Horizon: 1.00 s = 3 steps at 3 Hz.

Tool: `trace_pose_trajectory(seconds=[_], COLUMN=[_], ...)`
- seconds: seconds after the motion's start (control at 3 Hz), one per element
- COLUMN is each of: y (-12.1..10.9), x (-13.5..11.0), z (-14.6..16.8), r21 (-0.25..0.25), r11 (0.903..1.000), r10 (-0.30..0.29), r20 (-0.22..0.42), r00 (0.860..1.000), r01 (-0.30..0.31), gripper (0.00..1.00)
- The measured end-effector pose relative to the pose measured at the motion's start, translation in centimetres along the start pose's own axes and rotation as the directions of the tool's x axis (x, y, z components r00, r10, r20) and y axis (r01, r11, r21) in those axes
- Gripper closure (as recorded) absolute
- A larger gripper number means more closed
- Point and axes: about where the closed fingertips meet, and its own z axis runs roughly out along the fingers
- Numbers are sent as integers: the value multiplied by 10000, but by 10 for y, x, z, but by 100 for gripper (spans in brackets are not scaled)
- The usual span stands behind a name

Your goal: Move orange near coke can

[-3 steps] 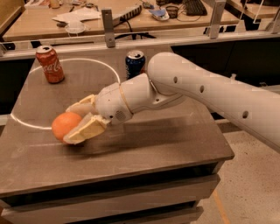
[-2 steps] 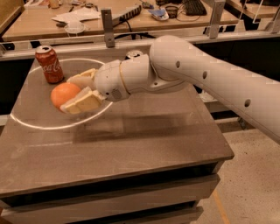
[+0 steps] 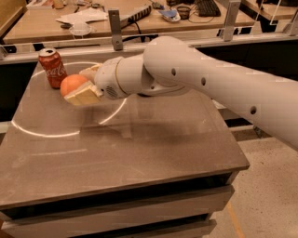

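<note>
The orange (image 3: pixel 72 84) is held between the pale fingers (image 3: pixel 83 96) of my gripper (image 3: pixel 80 85), just right of the red coke can (image 3: pixel 51 68), which stands upright at the table's far left. The orange is almost touching the can. It hangs above the table. My white arm (image 3: pixel 195 83) reaches in from the right across the table.
The grey table (image 3: pixel 139 148) carries a white curved line (image 3: pixel 44 134). Behind it runs a rail with metal posts (image 3: pixel 114 28) and a desk with papers (image 3: pixel 79 16) and a keyboard (image 3: pixel 207 7). The dark blue can is hidden behind my arm.
My gripper has carried the orange from the table's front left toward the far left, ending right beside the coke can. The arm now covers the dark blue can.
</note>
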Motion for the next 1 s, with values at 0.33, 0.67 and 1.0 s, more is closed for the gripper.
trace_pose_trajectory(seconds=[0.33, 0.67, 1.0], y=[-6, -10, -21], x=[12, 13, 9], z=[26, 49, 68], r21=[315, 384, 451], r11=[9990, 9983, 9983], r10=[333, 445, 383], r20=[-144, -301, -258], r00=[9993, 9986, 9989], r01=[-328, -433, -371], gripper=[100, 82, 58])
